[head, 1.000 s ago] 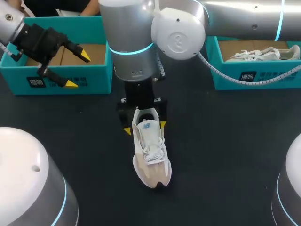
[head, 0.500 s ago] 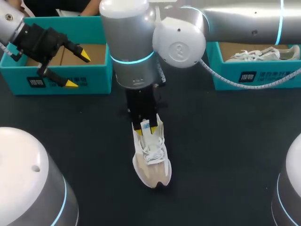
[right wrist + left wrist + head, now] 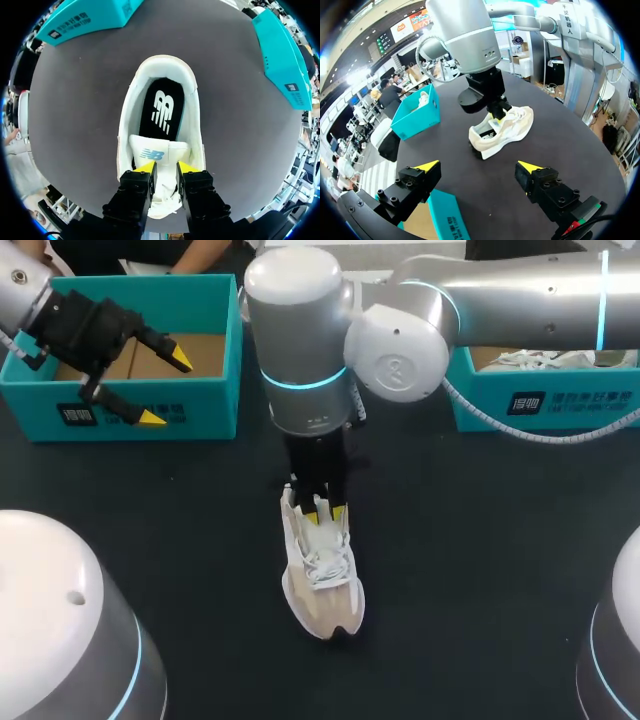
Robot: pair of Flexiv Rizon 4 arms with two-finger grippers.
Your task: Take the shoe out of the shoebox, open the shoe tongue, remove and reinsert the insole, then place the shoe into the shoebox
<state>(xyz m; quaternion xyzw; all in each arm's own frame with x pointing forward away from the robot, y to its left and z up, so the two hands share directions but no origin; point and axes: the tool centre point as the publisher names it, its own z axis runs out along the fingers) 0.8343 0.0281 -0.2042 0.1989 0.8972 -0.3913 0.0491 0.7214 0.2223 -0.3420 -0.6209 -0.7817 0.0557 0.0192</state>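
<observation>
A white and beige shoe (image 3: 322,585) lies on the black table, toe toward me. My right gripper (image 3: 322,508) stands over its opening, shut on the shoe tongue (image 3: 159,152): both yellow tips press it from either side. Ahead of the gripper (image 3: 165,169), the black insole (image 3: 162,110) with a white logo lies inside the shoe. My left gripper (image 3: 166,388) hangs open and empty above the front of the teal shoebox (image 3: 205,405) at the back left. From there the left gripper (image 3: 479,166) faces the shoe (image 3: 507,130) across bare table.
A second teal shoebox (image 3: 545,400) at the back right holds another white shoe (image 3: 520,360). My right arm's big grey joints (image 3: 300,340) hang over the table's middle back. Dark table surface surrounds the shoe on all sides.
My right gripper, open around the shoe's heel a second ago, came down toward the laces and closed on the tongue. The right arm shifted slightly right. The left arm kept still.
</observation>
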